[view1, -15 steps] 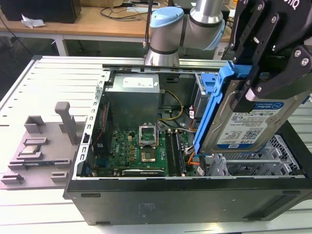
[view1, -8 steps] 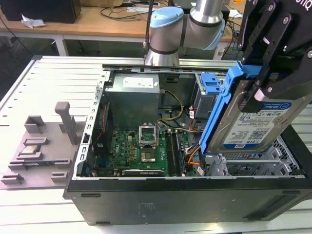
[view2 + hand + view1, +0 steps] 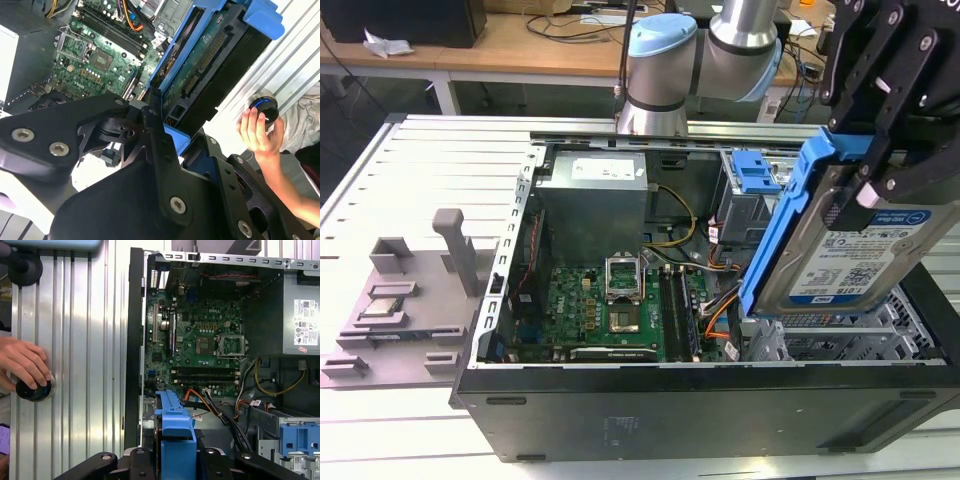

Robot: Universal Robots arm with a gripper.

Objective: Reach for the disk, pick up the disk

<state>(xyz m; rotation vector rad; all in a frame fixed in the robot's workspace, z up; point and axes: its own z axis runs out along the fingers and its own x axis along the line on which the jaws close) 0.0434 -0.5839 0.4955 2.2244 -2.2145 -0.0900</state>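
Observation:
The disk [image 3: 865, 255] is a silver hard drive with a white-and-blue label in a blue carrier frame. It hangs tilted above the drive bay at the exterior view's right end of the open computer case [image 3: 720, 400]. My black gripper [image 3: 857, 188] comes down from above and is shut on the disk's upper part, one finger [image 3: 872, 170] across its labelled face. The second wrist view shows the disk's green circuit-board underside [image 3: 207, 55] between my fingers [image 3: 155, 130]. The first wrist view shows its blue frame end [image 3: 176, 435] in the gripper [image 3: 176, 460].
Inside the case lie the motherboard [image 3: 610, 300], a grey power supply [image 3: 595, 200], cables and a blue latch piece [image 3: 758, 170]. A grey fixture with a small square chip [image 3: 382, 310] stands on the slatted table at the exterior view's left. A person's hand [image 3: 22, 362] rests on a black knob [image 3: 32, 390].

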